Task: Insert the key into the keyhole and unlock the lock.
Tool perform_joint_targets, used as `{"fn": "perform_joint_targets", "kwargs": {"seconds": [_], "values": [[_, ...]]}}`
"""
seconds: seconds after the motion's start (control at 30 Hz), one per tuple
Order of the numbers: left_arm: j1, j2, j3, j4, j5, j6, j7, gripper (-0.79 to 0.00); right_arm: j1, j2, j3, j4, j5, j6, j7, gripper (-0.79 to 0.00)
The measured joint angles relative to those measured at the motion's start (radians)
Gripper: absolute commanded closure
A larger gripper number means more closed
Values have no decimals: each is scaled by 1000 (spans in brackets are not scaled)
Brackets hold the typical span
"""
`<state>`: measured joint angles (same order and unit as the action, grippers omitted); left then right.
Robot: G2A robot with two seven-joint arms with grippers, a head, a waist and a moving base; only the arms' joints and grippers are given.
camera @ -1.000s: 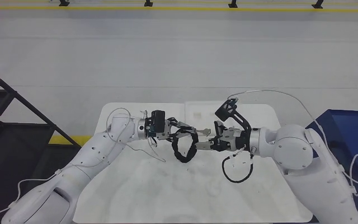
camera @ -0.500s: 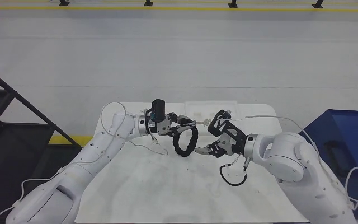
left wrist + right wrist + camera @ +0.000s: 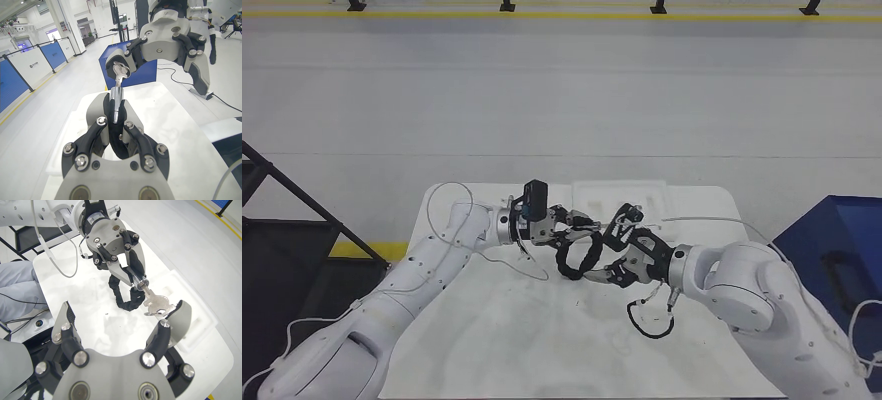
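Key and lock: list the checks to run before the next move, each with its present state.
1. Blade of the silver metal key in the keyhole of the chrome lock cylinder: ok.
2. Cylinder held by the left gripper: ok, shut on it.
3. Key head gripped by the right gripper: not ok; open, one pad beside it.
4. Key clear of the black sleeved cable loop: ok.
5. Key fully seated: cannot tell.
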<state>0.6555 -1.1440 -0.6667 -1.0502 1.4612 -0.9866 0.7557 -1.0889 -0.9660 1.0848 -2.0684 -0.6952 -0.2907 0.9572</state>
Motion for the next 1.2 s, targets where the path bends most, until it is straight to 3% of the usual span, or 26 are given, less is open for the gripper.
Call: {"fn": "perform_joint_targets", "kwargs": {"seconds": [0.63, 0.87, 1.2], "values": [[4, -10, -11, 14, 45, -2, 33, 0, 21, -4, -2, 24, 11, 14, 27, -785], [8, 8, -47, 39, 52, -26, 19, 0, -8, 7, 61, 15, -20, -13, 12, -785], [19, 36, -67, -23, 21, -26, -43, 0, -17, 12, 85, 22, -5, -46, 21, -785]]}}
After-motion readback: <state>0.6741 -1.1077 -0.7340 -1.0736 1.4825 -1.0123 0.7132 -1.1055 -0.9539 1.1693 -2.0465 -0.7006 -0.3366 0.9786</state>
